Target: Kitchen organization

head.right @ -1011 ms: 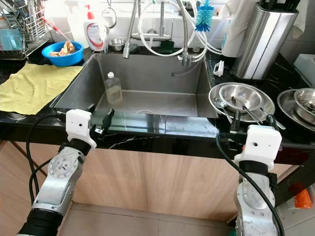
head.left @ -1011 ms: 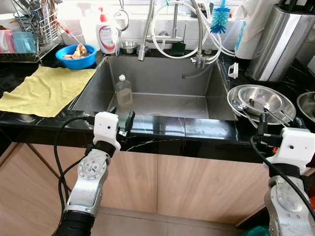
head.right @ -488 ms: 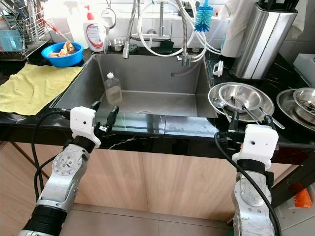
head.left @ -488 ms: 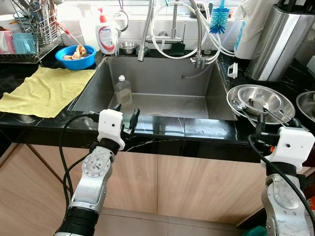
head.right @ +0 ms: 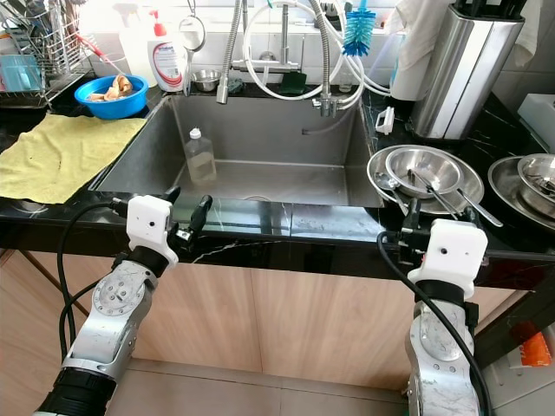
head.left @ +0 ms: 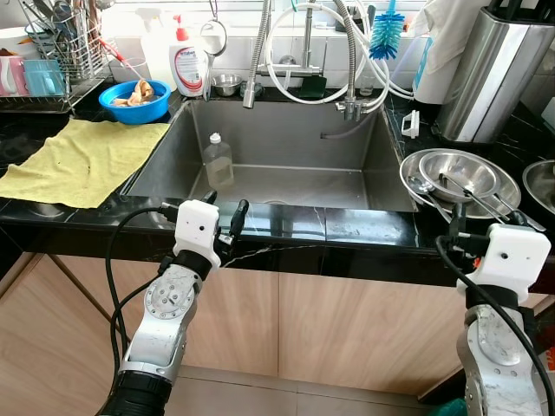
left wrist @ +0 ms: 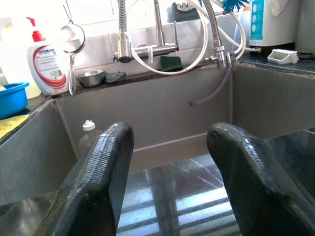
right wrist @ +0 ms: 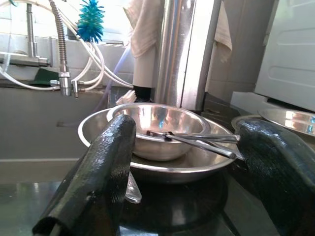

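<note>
A stainless steel sink (head.left: 173,165) sat sunk into a black stone counter (head.left: 364,227), with pale wooden cabinet doors (head.left: 347,325) below its near edge. Inside the sink, near its left wall, one clear plastic bottle (head.left: 218,159) with a white cap stood upright. The left gripper (head.left: 223,214) hovered over the counter's near edge in front of the sink, its two black fingers (left wrist: 93,187) spread wide and holding nothing. The right gripper (head.left: 486,218) was raised at the near edge of the counter on the right, its fingers (right wrist: 93,182) likewise parted wide and empty, pointing at a steel bowl (head.left: 460,173) just beyond it. That bowl rested inside a wider steel plate (head.left: 414,178), with a pair of metal tongs (right wrist: 197,140) lying across it; a second steel dish (head.left: 539,184) sat at the far right. On the left counter lay one yellow cloth (head.left: 82,160), spread flat, and beyond it stood one blue bowl (head.left: 133,100) holding food scraps. At the far left stood a wire dish rack (head.left: 52,61). Behind the sink stood one white soap bottle (head.left: 187,61) with a red top, a small steel cup (head.left: 226,83), a tap with looping white hoses (head.left: 303,52), and a blue bottle brush (head.left: 388,33). A tall steel container (head.left: 490,74) stood far right.
</note>
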Controlling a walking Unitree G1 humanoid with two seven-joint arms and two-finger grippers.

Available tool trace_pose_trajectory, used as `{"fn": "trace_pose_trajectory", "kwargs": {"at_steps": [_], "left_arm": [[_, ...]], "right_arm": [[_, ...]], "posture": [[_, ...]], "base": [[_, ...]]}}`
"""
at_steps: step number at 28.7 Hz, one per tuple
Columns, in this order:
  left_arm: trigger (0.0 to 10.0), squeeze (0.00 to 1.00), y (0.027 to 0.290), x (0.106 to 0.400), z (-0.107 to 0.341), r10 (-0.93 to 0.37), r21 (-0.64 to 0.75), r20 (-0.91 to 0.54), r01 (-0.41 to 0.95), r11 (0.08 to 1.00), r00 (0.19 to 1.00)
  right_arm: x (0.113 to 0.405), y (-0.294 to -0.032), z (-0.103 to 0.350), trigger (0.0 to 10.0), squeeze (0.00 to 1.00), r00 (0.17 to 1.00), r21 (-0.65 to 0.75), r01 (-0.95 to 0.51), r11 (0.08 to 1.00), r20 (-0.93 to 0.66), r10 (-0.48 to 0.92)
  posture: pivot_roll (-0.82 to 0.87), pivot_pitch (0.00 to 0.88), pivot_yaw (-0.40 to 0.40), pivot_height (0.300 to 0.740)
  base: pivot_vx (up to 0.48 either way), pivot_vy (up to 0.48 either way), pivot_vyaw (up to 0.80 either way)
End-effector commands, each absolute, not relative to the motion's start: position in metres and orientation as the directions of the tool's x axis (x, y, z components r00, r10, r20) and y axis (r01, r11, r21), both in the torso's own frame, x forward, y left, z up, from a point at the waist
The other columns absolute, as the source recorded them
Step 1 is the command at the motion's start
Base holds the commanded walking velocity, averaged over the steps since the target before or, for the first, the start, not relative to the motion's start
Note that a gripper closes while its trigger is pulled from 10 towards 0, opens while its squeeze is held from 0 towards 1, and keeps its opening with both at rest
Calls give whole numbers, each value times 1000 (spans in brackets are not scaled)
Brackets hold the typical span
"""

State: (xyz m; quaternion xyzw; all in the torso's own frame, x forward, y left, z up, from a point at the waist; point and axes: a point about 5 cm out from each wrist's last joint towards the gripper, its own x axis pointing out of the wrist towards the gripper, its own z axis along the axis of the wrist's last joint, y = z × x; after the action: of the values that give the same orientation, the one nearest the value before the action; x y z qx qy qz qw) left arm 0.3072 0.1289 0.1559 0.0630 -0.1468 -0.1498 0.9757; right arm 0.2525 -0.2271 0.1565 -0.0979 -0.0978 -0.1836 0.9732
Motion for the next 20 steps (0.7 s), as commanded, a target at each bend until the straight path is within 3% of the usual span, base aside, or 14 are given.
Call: {"fn": "trace_pose_trajectory", "kwargs": {"at_steps": [1,2,3,4,5,7,8,9,20], "left_arm": [[10000,0,129,305,158,-314,183,276,271,945,908],[10000,0,129,305,157,-309,180,273,267,947,911],[10000,0,130,306,158,-298,166,274,260,951,914],[10000,0,130,306,158,-298,166,274,260,951,914],[10000,0,130,306,159,-296,165,275,259,952,915],[10000,0,130,308,161,-297,165,281,259,952,912],[10000,0,130,308,161,-297,165,282,259,952,912],[10000,0,129,309,162,-297,165,286,259,952,911],[10000,0,131,309,164,-291,166,290,252,953,912]], "right_arm": [[254,-230,156,10000,0,909,-141,389,910,222,-354],[254,-230,156,10000,0,907,-139,392,910,222,-357],[256,-232,155,8392,0,906,-134,397,908,218,-363],[256,-232,155,8392,0,906,-134,397,908,218,-363],[256,-233,155,6471,0,905,-133,398,908,218,-365],[259,-236,156,667,0,903,-136,405,904,217,-372],[260,-237,156,667,0,901,-139,408,902,216,-375],[262,-239,157,0,0,900,-136,411,901,219,-378],[270,-239,162,0,0,898,-123,407,905,235,-371]], "posture": [[-77,0,29,740],[-77,0,29,740],[-78,0,28,740],[-78,0,28,740],[-78,0,28,740],[-78,0,27,740],[-78,0,27,740],[-78,0,26,740],[-66,0,25,740]], "base": [[0,0,0],[0,0,0],[0,0,0],[0,0,0],[0,0,0],[0,0,0],[0,0,0],[0,0,0],[0,0,0]]}}
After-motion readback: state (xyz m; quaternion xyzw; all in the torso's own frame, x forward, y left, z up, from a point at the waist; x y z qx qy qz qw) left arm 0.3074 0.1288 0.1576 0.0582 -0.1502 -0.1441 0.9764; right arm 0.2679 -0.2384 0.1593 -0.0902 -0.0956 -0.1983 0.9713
